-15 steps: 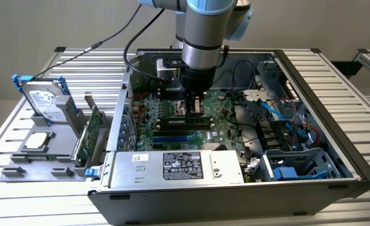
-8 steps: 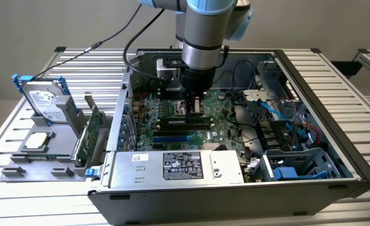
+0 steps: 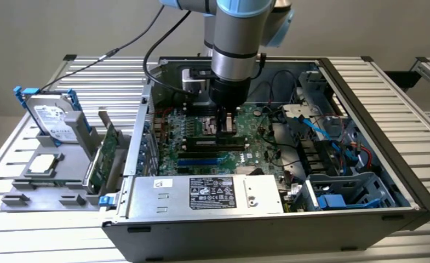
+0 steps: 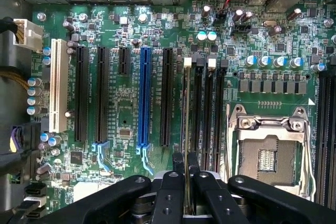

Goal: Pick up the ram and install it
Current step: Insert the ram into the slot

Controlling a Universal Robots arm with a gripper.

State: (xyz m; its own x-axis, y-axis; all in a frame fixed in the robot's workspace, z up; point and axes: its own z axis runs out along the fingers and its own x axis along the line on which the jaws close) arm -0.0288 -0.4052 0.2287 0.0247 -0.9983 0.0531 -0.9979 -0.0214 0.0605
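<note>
Wrist view: fingers (image 4: 178, 163) pinch the ram (image 4: 186, 103) edge-on, along the black memory slots (image 4: 208, 114).

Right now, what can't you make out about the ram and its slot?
1) The ram: chips and label unseen; the wrist view catches it edge-on in the pincer.
2) Whether it is seated in the memory slots: exterior view, the arm blocks the contact.
3) Nearest slot latches: wrist view, the pincer covers them.
4) The power supply label text: exterior view, too small.
</note>
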